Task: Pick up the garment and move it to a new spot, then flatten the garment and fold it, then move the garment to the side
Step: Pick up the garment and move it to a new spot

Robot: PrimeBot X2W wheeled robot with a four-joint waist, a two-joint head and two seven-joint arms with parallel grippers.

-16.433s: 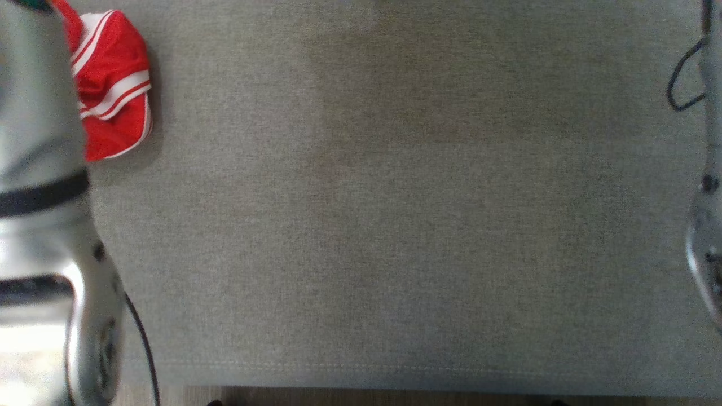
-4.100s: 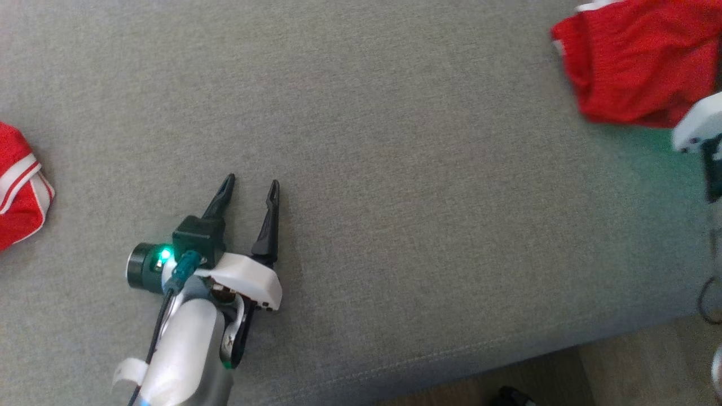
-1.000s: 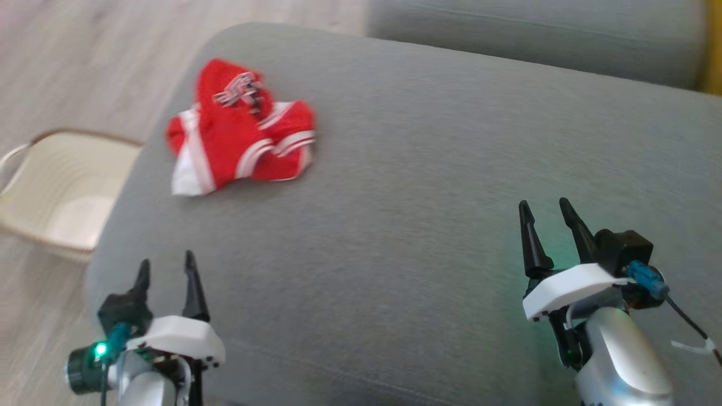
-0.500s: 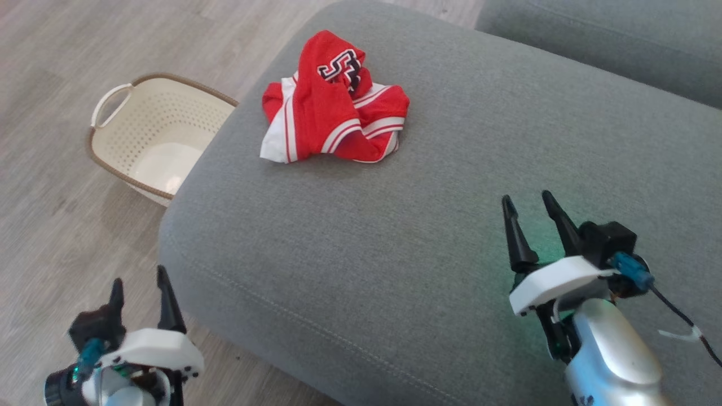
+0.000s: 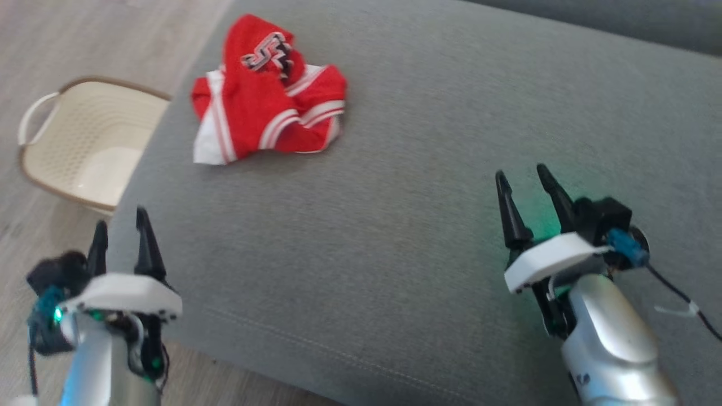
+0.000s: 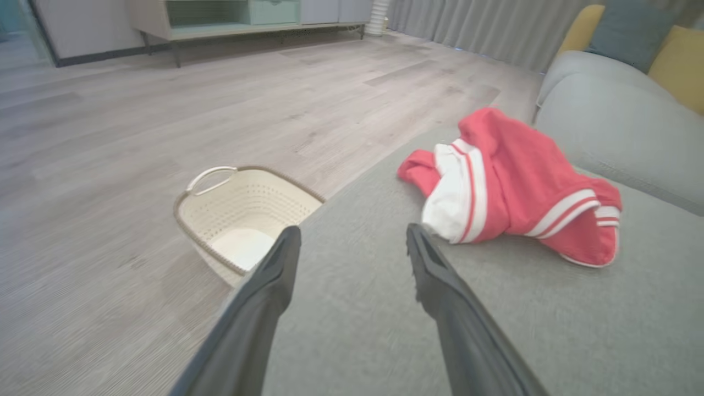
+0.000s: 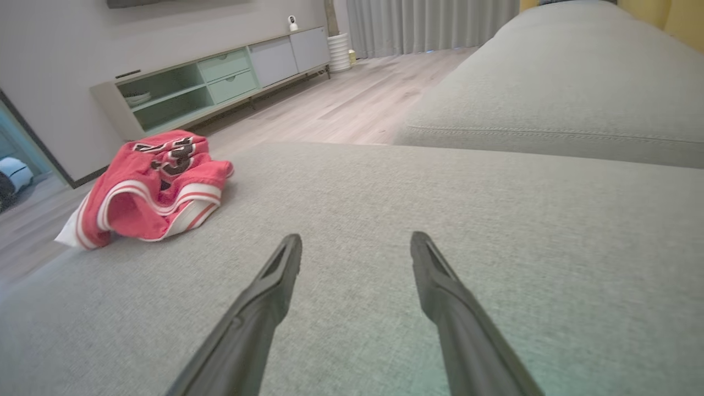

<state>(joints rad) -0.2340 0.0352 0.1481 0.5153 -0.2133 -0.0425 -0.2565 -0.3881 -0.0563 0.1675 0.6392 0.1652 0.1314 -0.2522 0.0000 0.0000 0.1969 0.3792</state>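
Starting step one, pickup not yet begun: red garment lies crumpled near the far left edge of the sofa cushion, with a basket on the floor beside it. Left gripper and right gripper are empty, jaws spread, well short of it. Next, probably: left arm reaches forward and pinches a raised fold.

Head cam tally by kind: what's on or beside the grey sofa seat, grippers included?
Red-and-white crumpled fabric garment: 1
Cream perforated plastic basket: 1
Two-fingered dark grippers, both open: 2 (left gripper, right gripper)
Total: 4
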